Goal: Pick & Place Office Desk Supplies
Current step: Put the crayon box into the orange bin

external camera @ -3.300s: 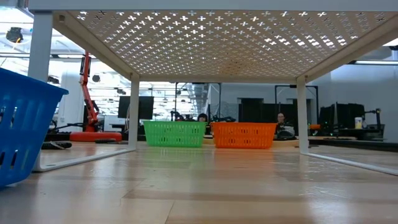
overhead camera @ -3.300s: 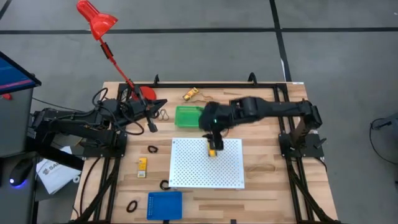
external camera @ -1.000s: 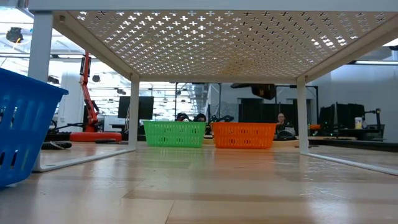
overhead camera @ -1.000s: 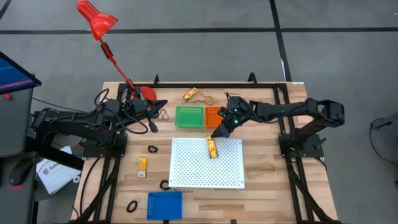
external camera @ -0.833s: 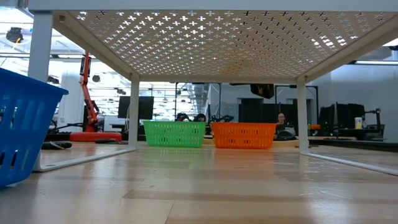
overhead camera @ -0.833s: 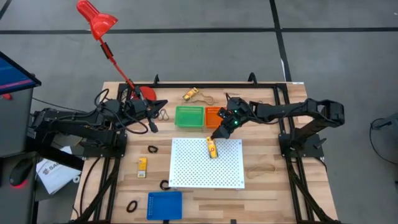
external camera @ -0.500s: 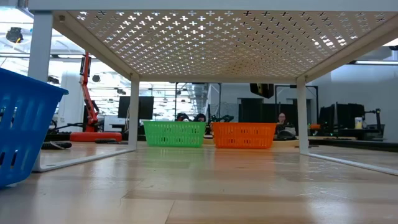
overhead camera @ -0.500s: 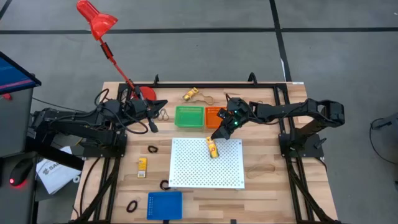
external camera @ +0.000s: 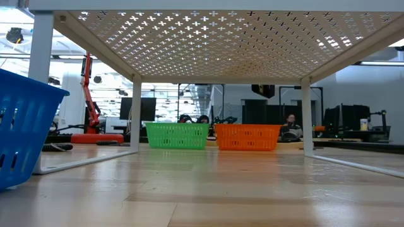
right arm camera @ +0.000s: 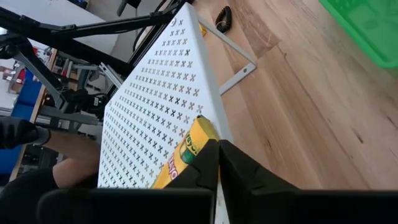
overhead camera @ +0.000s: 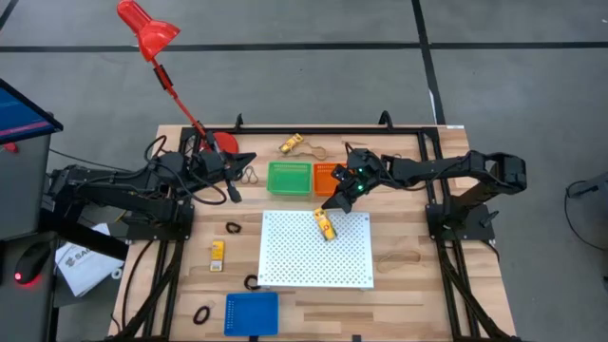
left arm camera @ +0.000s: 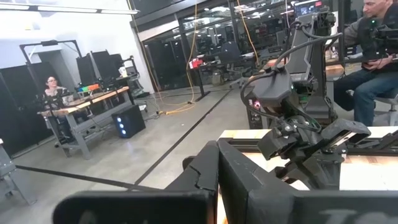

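Closed right fingers [right arm camera: 214, 163] above white perforated board [overhead camera: 316, 250] on wooden table [overhead camera: 408, 228].

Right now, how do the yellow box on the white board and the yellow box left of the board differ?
The box on the board sits raised on the white board, at its far edge; the box left of the board lies on the bare table. The first lies at a slant, the second roughly square to the table edge. The right hand hangs shut beside the first; no hand is near the second. Both are small and yellow.
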### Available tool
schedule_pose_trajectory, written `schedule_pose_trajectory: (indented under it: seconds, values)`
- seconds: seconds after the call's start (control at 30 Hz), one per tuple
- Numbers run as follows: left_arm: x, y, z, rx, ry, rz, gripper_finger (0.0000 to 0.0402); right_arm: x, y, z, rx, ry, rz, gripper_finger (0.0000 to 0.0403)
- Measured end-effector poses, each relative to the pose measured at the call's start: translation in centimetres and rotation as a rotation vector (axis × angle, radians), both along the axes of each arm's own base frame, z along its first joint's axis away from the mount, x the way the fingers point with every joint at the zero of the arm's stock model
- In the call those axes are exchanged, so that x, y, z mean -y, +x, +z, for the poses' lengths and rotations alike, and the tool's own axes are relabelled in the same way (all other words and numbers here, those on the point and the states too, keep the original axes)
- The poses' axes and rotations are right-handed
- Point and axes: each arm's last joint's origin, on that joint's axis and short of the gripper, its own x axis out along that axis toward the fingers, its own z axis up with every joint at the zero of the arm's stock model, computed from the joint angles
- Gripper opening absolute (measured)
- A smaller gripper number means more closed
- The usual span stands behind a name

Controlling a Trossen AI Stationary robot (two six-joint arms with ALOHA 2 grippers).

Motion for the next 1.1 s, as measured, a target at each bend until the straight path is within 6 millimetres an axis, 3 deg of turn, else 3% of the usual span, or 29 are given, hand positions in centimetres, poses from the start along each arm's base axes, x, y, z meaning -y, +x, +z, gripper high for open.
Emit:
schedule_pose_trajectory:
  seconds: [0.33, 0.63, 1.1]
  values:
    - [0.0, 0.0, 0.0, -0.001, 0.0, 0.0, 0.0, 0.0, 0.3, 0.5, 0.068, -0.028, 0.004, 0.0001]
    - [0.0, 0.0, 0.0, -0.002, 0.0, 0.0, 0.0, -1.2, 0.5, 1.2, 0.117, -0.054, 0.027, 0.0]
    - [-0.1, 0.0, -0.2, -0.026, -0.001, 0.045, 0.0, -4.2, -2.0, 5.6, 0.236, -0.239, -0.046, 0.0]
